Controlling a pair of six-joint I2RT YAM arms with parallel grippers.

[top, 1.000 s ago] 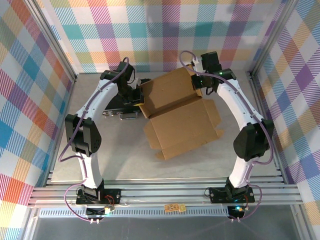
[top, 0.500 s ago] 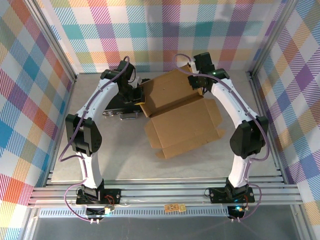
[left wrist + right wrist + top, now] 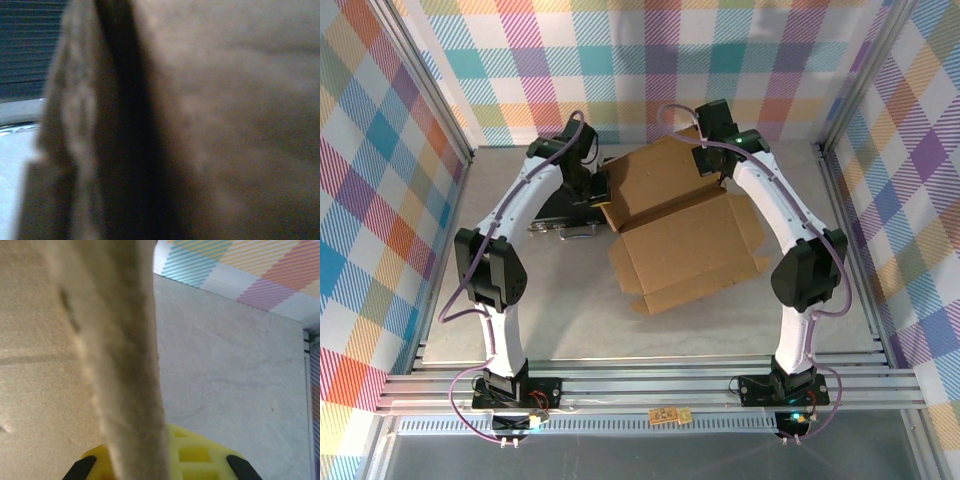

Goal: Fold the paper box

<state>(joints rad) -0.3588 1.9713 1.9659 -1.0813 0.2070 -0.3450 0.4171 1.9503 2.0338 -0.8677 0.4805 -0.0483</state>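
paper box (image 3: 670, 215): plain brown | walls (image 3: 620, 60): pastel plaid in teal, purple, orange, yellow and white | table (image 3: 570, 320): pale grey with faint darker mottling | arms (image 3: 525, 200): white with black joints | case (image 3: 548, 215): black | frame rails (image 3: 650, 385): silver

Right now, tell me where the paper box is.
In the top view the paper box lies mid-table, its back panel raised between the left gripper and the right gripper, just right of the black case.

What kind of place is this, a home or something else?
Probably a robot test cell: plaid walls enclose the table, two robot arms stand bolted to an aluminium rail, and a paper box lies between them.
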